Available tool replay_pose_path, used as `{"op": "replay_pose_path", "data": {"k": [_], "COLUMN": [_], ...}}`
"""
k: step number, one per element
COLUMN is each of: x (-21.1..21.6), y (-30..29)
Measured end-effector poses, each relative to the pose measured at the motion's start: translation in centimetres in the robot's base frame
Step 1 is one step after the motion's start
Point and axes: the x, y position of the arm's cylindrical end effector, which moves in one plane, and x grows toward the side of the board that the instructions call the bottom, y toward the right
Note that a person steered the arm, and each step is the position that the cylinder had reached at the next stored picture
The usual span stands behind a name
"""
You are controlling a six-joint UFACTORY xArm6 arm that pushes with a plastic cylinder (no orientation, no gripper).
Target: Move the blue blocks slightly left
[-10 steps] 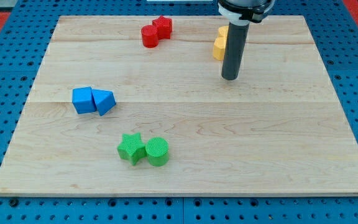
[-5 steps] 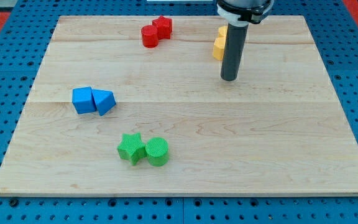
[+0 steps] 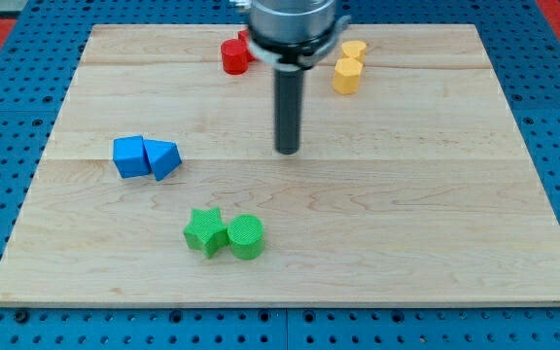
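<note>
A blue cube (image 3: pixel 130 156) and a blue triangular block (image 3: pixel 164 158) sit touching side by side at the board's left. My tip (image 3: pixel 288 151) rests on the board near its middle, well to the right of the blue triangular block and apart from it, at about the same height in the view.
A green star (image 3: pixel 205 231) and a green cylinder (image 3: pixel 246 236) sit together below the blue pair. A red cylinder (image 3: pixel 232 56) sits at the top, with another red block partly hidden behind the arm. Two yellow blocks (image 3: pixel 347 74) sit at the top right. The wooden board (image 3: pixel 436 214) lies on a blue pegboard.
My tip has moved left and down the view, from beside the yellow blocks toward the board's middle. No block has moved.
</note>
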Motion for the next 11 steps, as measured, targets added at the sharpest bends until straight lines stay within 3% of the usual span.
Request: {"op": "replay_pose_path", "data": {"k": [2, 4, 7, 11], "x": [1.1, 0.1, -3.6, -3.3], "y": [-10.7, -14.5, -15.1, -16.1]}}
